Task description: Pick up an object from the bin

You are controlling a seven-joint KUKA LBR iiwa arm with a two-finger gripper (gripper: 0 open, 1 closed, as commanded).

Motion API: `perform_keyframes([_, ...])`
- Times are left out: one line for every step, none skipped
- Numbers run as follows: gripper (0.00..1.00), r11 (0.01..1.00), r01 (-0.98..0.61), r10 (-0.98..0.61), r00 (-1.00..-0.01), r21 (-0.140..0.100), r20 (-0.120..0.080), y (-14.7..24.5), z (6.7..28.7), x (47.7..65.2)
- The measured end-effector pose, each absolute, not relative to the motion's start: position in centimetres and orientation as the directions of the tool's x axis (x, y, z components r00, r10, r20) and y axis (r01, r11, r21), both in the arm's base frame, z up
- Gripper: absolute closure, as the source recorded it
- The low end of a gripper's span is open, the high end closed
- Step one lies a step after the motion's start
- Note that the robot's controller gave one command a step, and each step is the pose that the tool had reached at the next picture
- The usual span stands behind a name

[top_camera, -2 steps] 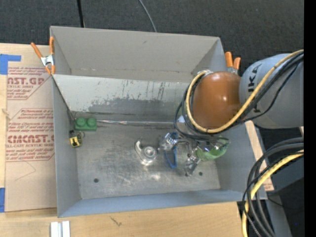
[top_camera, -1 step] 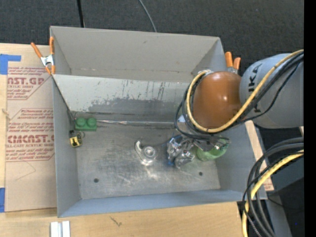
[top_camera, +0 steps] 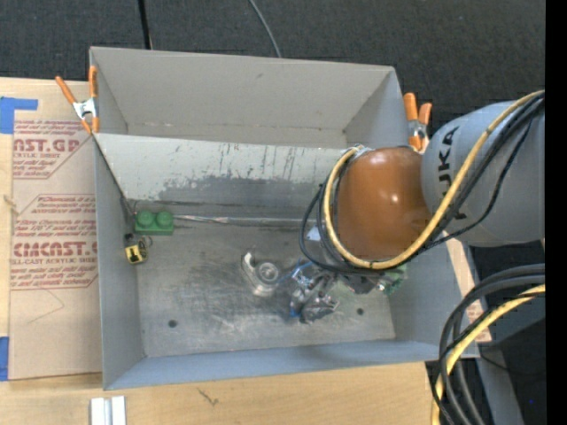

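In the camera view the gripper hangs low near the front-right corner of the bin; whether it is open or closed cannot be told. A clear, silvery curled piece lies just beside it, toward the bin's left. The arm shows the letters "KA".

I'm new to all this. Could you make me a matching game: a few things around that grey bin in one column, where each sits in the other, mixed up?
Things
1. green block
2. small yellow-and-black piece
3. clear shiny piece
4. orange cover

Places
A. middle of the bin floor
B. on the arm, over the bin's right side
C. far left, at the back wall's foot
D. by the left wall, in front of the green block

Pairs: 1-C, 2-D, 3-A, 4-B
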State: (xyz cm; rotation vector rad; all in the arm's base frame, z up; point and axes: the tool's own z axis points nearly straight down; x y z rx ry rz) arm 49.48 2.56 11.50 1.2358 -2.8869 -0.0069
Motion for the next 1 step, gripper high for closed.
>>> perform_keyframes([1.0,0.676,-0.737,-0.737,-0.676,-0.006,-0.007,2.85,24.71,48.62])
